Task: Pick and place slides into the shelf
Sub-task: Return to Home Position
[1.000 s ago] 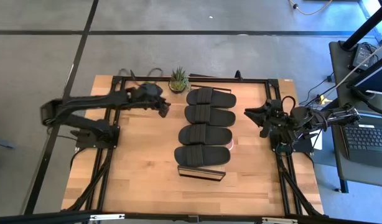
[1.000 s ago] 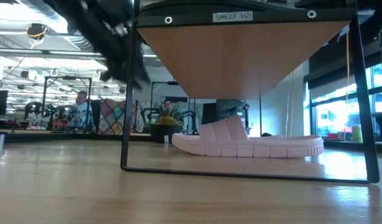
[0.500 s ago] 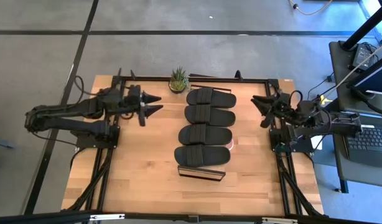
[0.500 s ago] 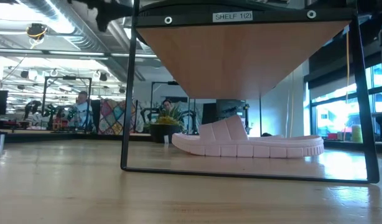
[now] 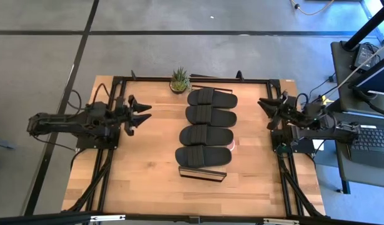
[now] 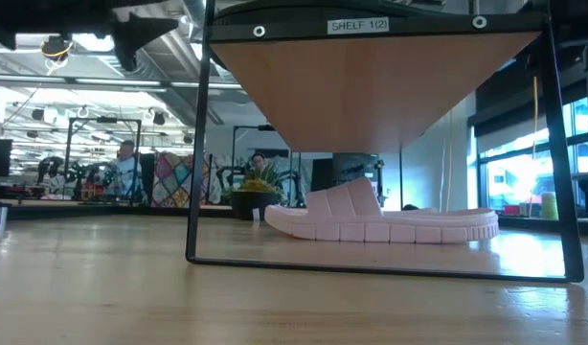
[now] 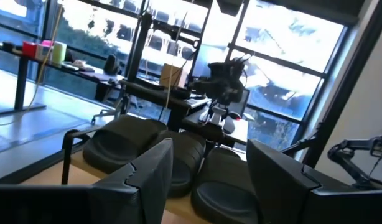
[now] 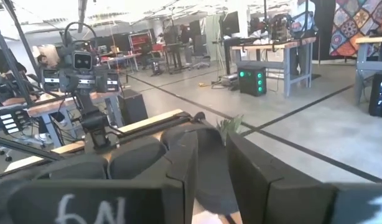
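On the shelf (image 6: pixel 371 91) lie four black slides (image 5: pixel 206 134), with a pink slide (image 6: pixel 385 223) under it. The left gripper (image 5: pixel 145 113) and right gripper (image 5: pixel 264 111) hang open and empty by the table's (image 5: pixel 142 181) sides. I think the arms just need to park at home.

The left arm (image 5: pixel 67 122) is held high on its own side. The left claw (image 5: pixel 144 113) is pointing in toward the middle. Its two fingers (image 7: pixel 150 171) are standing apart and holding nothing. The right arm (image 5: pixel 329 128) is held high on the other side. The right claw (image 5: pixel 265 112) is pointing across at the left one, its fingers (image 8: pixel 178 165) also standing apart, holding nothing.
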### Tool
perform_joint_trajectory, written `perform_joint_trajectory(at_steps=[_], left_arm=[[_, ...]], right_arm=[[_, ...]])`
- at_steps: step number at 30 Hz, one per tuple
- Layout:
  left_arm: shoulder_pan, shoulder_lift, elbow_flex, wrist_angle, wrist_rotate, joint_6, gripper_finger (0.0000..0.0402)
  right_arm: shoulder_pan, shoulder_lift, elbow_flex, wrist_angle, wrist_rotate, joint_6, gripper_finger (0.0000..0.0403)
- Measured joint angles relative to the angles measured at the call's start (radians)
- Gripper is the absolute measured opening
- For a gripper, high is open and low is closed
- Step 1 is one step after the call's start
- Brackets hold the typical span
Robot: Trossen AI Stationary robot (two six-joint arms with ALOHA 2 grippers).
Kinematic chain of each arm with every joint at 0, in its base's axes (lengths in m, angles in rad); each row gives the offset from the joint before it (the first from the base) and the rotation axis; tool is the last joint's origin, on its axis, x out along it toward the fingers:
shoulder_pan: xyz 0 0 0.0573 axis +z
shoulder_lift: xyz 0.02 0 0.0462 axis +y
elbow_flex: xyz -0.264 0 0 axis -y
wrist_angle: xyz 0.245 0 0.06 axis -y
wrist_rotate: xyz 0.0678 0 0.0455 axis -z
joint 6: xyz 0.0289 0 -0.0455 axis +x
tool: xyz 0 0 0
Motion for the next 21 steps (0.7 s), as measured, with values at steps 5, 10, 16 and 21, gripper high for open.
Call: perform_joint_trajectory(at_steps=[5,10,16,21], left_arm=[[-0.006,-0.104,-0.075,-0.007,0.000,0.001,0.0196],[-0.006,-0.229,-0.155,-0.047,0.000,0.001,0.0196],[-0.006,-0.378,-0.200,-0.151,-0.091,0.002,0.0196],[0.000,-0.384,-0.201,-0.180,-0.191,0.032,0.0196]], right_arm=[[0.000,-0.086,-0.123,0.060,0.000,0.025,0.0087],[-0.001,-0.112,-0.205,0.147,-0.001,0.026,0.0087],[-0.026,-0.116,-0.223,0.144,0.020,0.023,0.0087],[-0.080,-0.116,-0.223,0.148,0.070,-0.005,0.0087]])
